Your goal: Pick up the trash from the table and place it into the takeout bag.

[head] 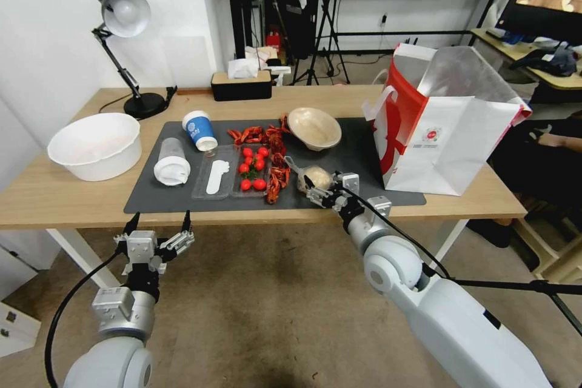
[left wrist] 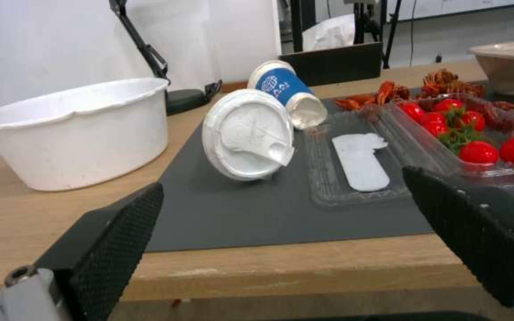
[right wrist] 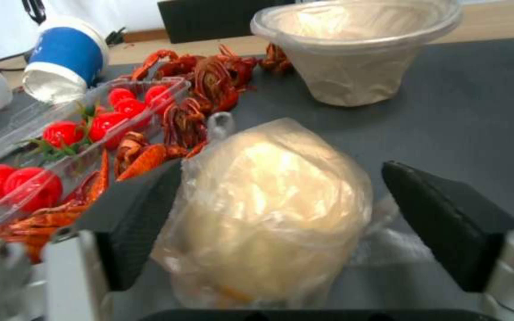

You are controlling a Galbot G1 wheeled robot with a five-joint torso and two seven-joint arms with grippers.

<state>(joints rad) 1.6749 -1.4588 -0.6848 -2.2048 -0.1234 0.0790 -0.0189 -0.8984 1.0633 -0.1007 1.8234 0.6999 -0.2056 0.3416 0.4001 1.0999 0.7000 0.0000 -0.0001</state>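
Trash lies on the table's [head: 73, 200] dark mat. It includes a small clear bag with a beige lump [head: 315, 177] [right wrist: 275, 209], a beige bowl [head: 314, 127] [right wrist: 352, 53], a blue-white paper cup [head: 200, 130] [left wrist: 283, 91] and a clear lidded cup [head: 171, 162] [left wrist: 248, 133], both cups on their sides. My right gripper [head: 320, 191] [right wrist: 281, 169] is open, with its fingers on either side of the small bag. In front of the table edge and a little above it, my left gripper [head: 159, 224] [left wrist: 282, 178] is held open and empty. The takeout bag [head: 442, 127] stands open at the right.
A clear tray of red tomatoes [head: 251, 170] and red crayfish shells [head: 276, 157] lie mid-mat, close to the small bag. A white basin [head: 96, 145] sits at the left, with a desk lamp [head: 124, 18] and a tissue box [head: 241, 83] behind.
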